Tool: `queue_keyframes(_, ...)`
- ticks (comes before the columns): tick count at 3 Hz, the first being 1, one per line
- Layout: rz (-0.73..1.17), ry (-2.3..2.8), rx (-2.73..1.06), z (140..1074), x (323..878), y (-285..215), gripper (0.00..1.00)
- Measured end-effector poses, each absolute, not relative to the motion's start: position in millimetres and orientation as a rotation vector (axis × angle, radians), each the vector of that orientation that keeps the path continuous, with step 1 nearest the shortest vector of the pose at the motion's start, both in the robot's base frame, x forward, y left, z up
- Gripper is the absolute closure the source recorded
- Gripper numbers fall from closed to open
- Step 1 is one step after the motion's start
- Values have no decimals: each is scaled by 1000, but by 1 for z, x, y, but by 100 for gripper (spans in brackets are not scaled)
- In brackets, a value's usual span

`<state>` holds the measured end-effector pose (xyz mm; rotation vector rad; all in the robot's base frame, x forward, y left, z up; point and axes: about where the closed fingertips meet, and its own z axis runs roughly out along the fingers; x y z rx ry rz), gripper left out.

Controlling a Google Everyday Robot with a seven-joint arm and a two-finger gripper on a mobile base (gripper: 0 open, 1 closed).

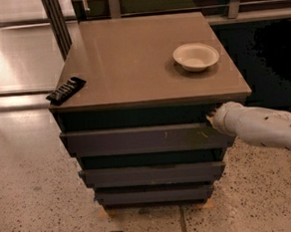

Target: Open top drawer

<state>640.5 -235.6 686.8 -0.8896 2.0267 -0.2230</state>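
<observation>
The top drawer (142, 139) is the widest of three dark drawer fronts under the brown cabinet top. It has small pale scratches toward its right end. My gripper (211, 118) comes in from the right on a white arm. Its tip sits at the drawer's upper right corner, in the dark gap under the cabinet top. The drawer front stands slightly forward of the cabinet face.
A white bowl (196, 56) sits on the cabinet top (131, 59) at the right. A black remote-like object (65, 89) overhangs the top's left front corner. Two narrower drawer fronts (152, 174) lie below. Metal posts stand behind on the speckled floor.
</observation>
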Motion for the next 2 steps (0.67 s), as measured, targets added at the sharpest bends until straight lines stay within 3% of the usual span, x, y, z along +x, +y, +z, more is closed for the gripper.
queue_keyframes(2,-205,2031,-849,690,641,-237,100)
